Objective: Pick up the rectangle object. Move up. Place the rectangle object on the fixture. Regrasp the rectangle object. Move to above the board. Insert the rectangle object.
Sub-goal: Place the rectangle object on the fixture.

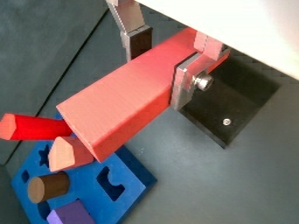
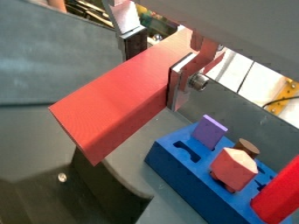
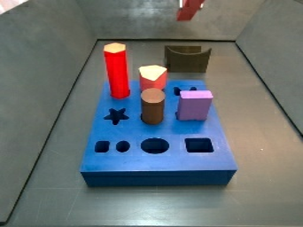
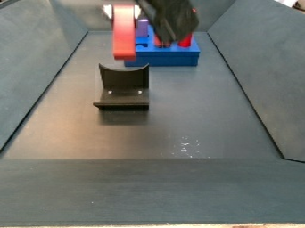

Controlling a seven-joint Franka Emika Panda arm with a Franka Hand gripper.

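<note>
Largest item first: the board (image 3: 160, 151), a thick blue slab, lies flat on the dark floor and fills the middle of a side view; you can read star, circle and square cut-outs along its near half. Standing in it are a red hexagonal post (image 3: 117, 71), a brown cylinder (image 3: 153, 105), a purple rectangular block (image 3: 196, 104) and a pale pink-topped piece (image 3: 153, 76) just behind the cylinder. Next, the rectangle object (image 1: 122, 101), a long salmon-red bar, is off the floor and clamped in the gripper (image 1: 158, 66); your fingers (image 1: 186, 80) are closed on its end, silver plates pressed against opposite flat faces in both wrist views, the bar jutting out from them at a slant. In a side view the bar (image 4: 124, 34) hangs raised above and just behind the fixture (image 4: 121, 86), not touching it. The fixture, a dark bracket on its base plate, stands on the floor apart from the board's far edge (image 3: 189, 58). The bar shows only as a red sliver at the frame edge there (image 3: 190, 9).
</note>
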